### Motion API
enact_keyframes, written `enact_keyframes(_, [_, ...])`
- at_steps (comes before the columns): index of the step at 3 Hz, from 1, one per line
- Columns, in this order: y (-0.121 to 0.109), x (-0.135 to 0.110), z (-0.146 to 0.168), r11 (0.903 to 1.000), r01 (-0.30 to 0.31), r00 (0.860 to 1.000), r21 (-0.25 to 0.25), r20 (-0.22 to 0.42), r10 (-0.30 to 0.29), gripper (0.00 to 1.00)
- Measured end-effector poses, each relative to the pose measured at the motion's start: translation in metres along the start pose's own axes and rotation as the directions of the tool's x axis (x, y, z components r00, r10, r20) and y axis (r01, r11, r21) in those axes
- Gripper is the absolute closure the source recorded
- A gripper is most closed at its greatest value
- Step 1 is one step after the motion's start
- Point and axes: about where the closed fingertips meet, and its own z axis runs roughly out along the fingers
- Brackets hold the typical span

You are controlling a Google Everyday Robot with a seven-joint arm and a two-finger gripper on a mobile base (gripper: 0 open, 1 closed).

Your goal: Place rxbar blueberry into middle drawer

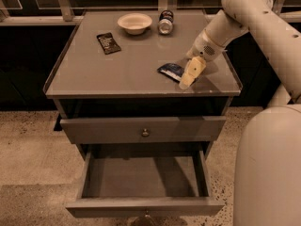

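Note:
The rxbar blueberry [169, 70], a dark blue wrapper, lies flat on the cabinet top [122, 69] near its front right. My gripper [189, 76] points down at the bar's right end and covers that end. The middle drawer [143, 177] is pulled wide open below and looks empty. Its small knob [145, 216] shows at the bottom edge. The upper drawer [141, 128] above it is shut.
A small black packet [108, 42] lies at the back left of the top. A white bowl [135, 22] and a can on its side [165, 21] are at the back. My arm [254, 18] comes in from the right, and my white base [270, 168] stands beside the open drawer.

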Motion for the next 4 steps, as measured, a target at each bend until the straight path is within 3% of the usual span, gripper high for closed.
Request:
enact_keyframes(1, [0.0031, 0.003, -0.0007, 0.9959, -0.037, 0.999, 0.083, -0.018, 0.038, 0.0])
enact_keyframes(2, [0.0031, 0.003, -0.0006, 0.9959, -0.037, 0.999, 0.083, -0.018, 0.038, 0.0])
enact_keyframes(3, [0.0031, 0.0029, -0.0005, 0.9959, -0.037, 0.999, 0.083, -0.018, 0.038, 0.14])
enact_keyframes(4, [0.0031, 0.0029, -0.0005, 0.9959, -0.037, 0.999, 0.083, -0.018, 0.038, 0.36])
